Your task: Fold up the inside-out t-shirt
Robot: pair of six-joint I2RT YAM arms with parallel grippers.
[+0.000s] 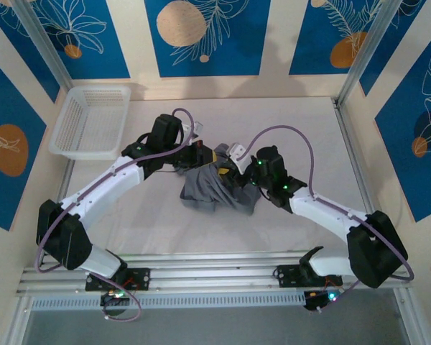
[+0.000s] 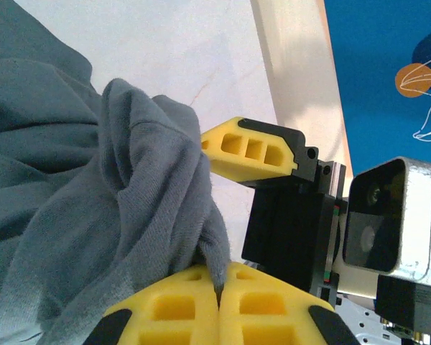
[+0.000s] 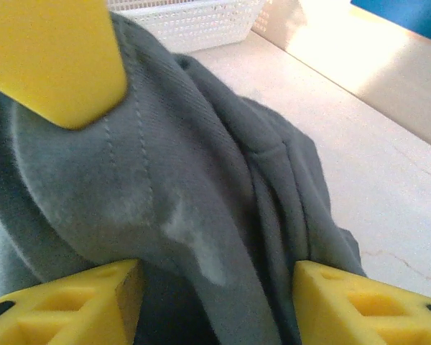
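Observation:
The inside-out t-shirt (image 1: 215,188) hangs in a slate-grey bunch over the middle of the table. My left gripper (image 1: 210,155) sits at its far edge. In the left wrist view the yellow fingers (image 2: 266,302) of this left gripper (image 2: 219,298) are shut on a pinched fold of the t-shirt (image 2: 93,208). My right gripper (image 1: 237,164) is close beside it on the right. In the right wrist view its jaws stand apart, the right gripper (image 3: 215,302) open with a ridge of the t-shirt (image 3: 201,180) running between the fingertips (image 3: 359,305).
A white mesh basket (image 1: 90,121) stands at the table's far left; its rim (image 3: 194,18) also shows in the right wrist view. A yellow finger (image 2: 251,147) of the right gripper and its camera housing (image 2: 391,215) crowd the left wrist view. Bare table (image 1: 302,129) surrounds the shirt.

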